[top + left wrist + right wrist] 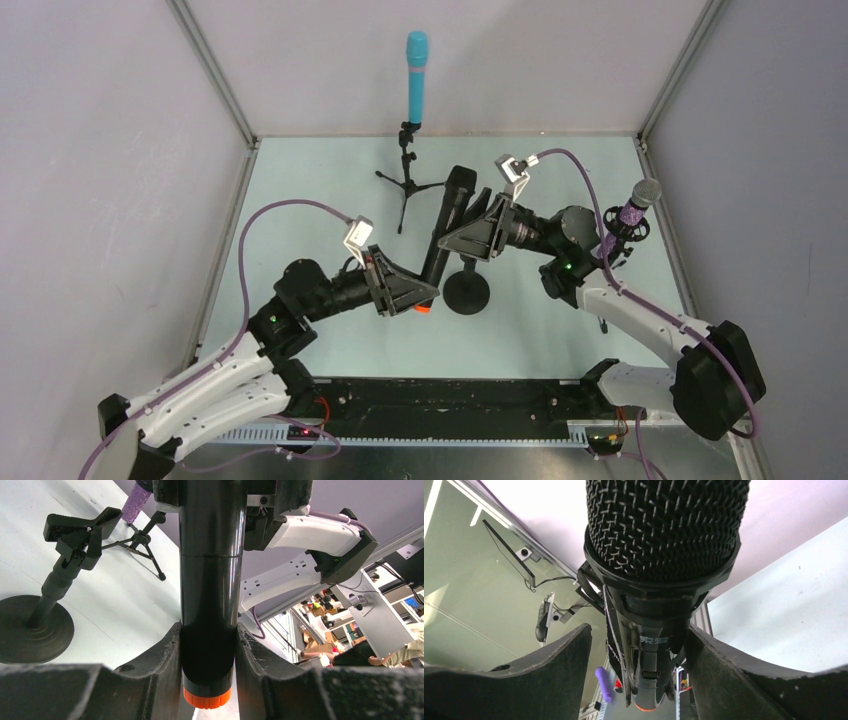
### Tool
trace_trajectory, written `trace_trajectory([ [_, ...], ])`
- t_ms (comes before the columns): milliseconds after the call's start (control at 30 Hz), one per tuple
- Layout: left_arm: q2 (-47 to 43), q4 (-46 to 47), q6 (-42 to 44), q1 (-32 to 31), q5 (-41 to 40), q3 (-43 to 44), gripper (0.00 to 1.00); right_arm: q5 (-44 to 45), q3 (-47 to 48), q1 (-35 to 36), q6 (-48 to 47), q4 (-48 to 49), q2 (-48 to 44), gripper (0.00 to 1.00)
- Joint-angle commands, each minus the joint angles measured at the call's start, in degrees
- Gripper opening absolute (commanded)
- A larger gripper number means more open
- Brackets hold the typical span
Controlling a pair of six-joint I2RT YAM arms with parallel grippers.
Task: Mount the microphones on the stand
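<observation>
The black microphone (445, 225) with an orange end (206, 698) is held slanting above the table. My left gripper (418, 298) is shut on its lower end, both fingers pressed against the barrel (207, 580). My right gripper (462, 235) straddles the barrel just below the mesh head (664, 525); it is open, with a gap showing at its left finger (556, 665). The turquoise microphone (415, 75) stands upright in a tripod stand (405, 185) at the back. The purple glitter microphone (633, 212) sits in a stand at the right. A round-based stand (467, 292) with an empty clip (80, 530) is beside the black microphone.
Grey walls with metal frame posts enclose the pale green table (300, 180) on three sides. The arm bases and a black rail (450, 395) line the near edge. My right arm's white link (300, 535) is to the right of the black microphone.
</observation>
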Motion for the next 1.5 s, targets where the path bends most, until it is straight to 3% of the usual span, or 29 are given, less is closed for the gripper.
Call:
trace_trajectory([
  [0,-0.61,4.69,-0.57,-0.56,0.63,0.17,0.00,-0.04,2.72,0.16,1.76,5.59,0.52,0.69],
  [267,-1.20,4.70,0.12,-0.50,-0.05,-0.65,0.00,0.05,3.05,-0.66,0.74,3.62,0.62,0.43],
  [467,-1.23,4.69,-0.10,-0.50,-1.15,-1.61,0.03,-0.14,3.23,-0.81,0.83,3.16,1.32,0.02],
  [533,-1.60,4.65,-0.18,-0.54,-2.41,-2.25,0.14,-0.31,3.26,-0.79,0.90,3.20,1.54,0.00],
  [600,-2.24,4.69,-0.39,-0.56,-4.58,-2.96,0.36,-0.36,3.28,-0.84,0.95,3.09,1.65,0.00],
  [633,-2.74,4.66,-0.34,-0.52,-5.79,-3.15,0.75,-0.34,3.26,-0.83,0.84,2.93,1.73,0.00],
  [667,-2.94,4.70,-0.20,-0.54,-6.92,-3.41,0.93,-0.36,3.31,-0.80,0.54,2.89,1.75,0.00],
  [700,-3.29,4.71,0.02,-0.56,-7.46,-3.51,0.97,-0.44,3.32,-0.82,0.42,2.77,1.82,0.00],
  [967,-4.64,4.71,1.15,-0.57,-15.08,-3.52,1.00,0.01,3.41,-1.07,-4.03,-1.76,0.20,0.00],
  [1267,-9.14,4.70,3.22,-0.44,-29.30,-5.07,1.00,6.48,3.41,-3.45,-16.62,-18.87,-8.09,0.00],
  [1467,-9.07,4.71,6.76,-0.48,-30.68,-5.94,1.00,12.45,3.41,-5.64,-24.38,-27.92,-16.49,0.00],
])
